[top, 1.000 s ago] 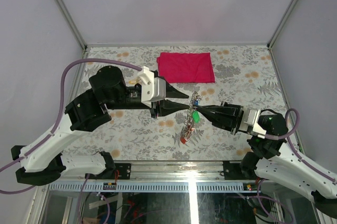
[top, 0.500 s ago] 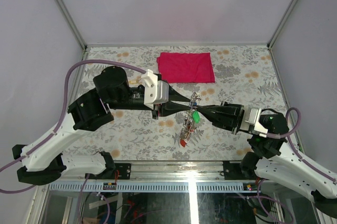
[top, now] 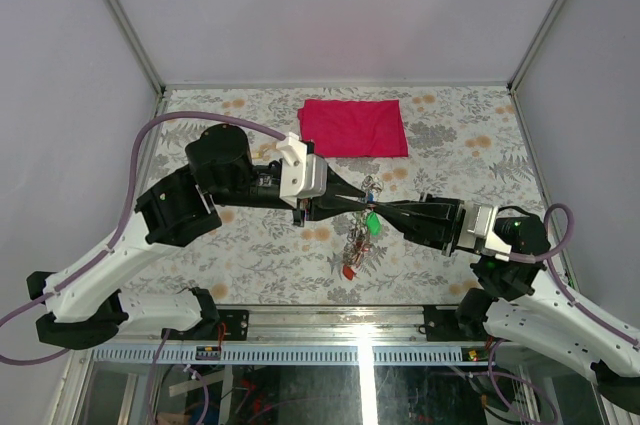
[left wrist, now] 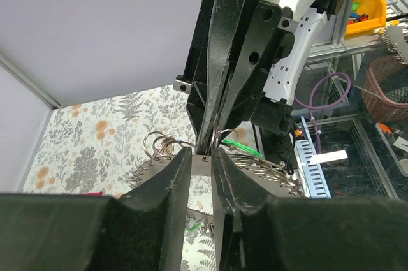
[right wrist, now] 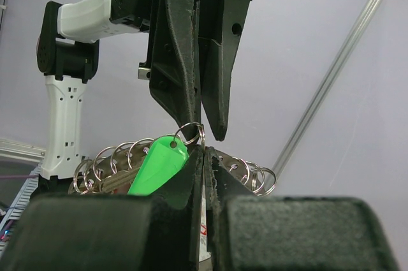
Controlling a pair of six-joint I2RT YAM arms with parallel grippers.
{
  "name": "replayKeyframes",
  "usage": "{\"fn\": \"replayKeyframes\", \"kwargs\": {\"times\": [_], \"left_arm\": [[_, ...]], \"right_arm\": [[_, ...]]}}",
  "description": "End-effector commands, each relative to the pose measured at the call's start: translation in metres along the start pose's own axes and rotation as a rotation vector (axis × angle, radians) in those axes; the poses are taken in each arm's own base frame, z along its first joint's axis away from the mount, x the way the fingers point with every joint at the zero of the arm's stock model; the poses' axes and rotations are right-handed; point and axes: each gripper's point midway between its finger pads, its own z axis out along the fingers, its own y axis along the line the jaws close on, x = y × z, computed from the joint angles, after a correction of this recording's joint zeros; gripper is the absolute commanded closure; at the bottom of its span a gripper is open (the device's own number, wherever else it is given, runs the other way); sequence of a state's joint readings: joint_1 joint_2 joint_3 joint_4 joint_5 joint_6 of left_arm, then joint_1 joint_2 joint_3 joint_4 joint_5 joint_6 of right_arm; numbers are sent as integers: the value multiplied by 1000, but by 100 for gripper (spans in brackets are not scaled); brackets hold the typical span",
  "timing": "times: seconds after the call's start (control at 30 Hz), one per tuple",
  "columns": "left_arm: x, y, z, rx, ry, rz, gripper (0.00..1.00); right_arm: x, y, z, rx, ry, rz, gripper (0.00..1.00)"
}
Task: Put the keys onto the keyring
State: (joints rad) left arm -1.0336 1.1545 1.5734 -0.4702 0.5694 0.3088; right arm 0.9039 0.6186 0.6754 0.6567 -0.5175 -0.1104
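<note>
The right gripper point(right wrist: 204, 151) clamps the bunch of keys point(top: 355, 245) aloft, steadying it for the left gripper point(left wrist: 203, 156), though I cannot tell whether its narrow-set jaws grip the green tag point(right wrist: 159, 166).

The left arm point(top: 100, 270) has white moulded lower links and bulky black joint housings. A lilac ribbed cable point(top: 135, 158) runs along its nine o'clock side up to a white wrist block point(top: 298, 170). The right arm point(top: 560, 320) is built alike: white lower shell, silver-white wrist block point(top: 487, 233), a small green light point(top: 513, 226) at that block's three o'clock edge, and its own lilac cable point(top: 567, 235). The left gripper point(top: 358, 205) and right gripper point(top: 372, 210) are matt black tapered wedges, grainy-surfaced, with round screw holes.
</note>
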Motion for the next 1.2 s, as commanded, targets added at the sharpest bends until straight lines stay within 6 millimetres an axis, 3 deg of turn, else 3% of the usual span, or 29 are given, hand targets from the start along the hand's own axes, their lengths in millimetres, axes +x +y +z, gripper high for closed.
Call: {"fn": "replayKeyframes", "kwargs": {"times": [0.0,0.6,0.73,0.87,1.0,1.17], "left_arm": [[-5,-1,3,15,-23,24,81],[-6,-3,8,41,-25,11,89],[-6,-2,9,44,-24,8,99],[-4,0,10,36,-8,-1,100],[0,10,9,-19,28,-12,100],[5,21,6,-88,59,-21,100]], "right_arm": [[-58,-10,4,17,-153,-75,98],[-56,-7,7,-4,-136,-55,99],[-53,-7,8,-4,-127,-52,99],[-54,-8,8,2,-124,-50,98],[-50,-15,5,40,-82,-42,96],[-43,-26,-6,119,-8,-47,86]]}}
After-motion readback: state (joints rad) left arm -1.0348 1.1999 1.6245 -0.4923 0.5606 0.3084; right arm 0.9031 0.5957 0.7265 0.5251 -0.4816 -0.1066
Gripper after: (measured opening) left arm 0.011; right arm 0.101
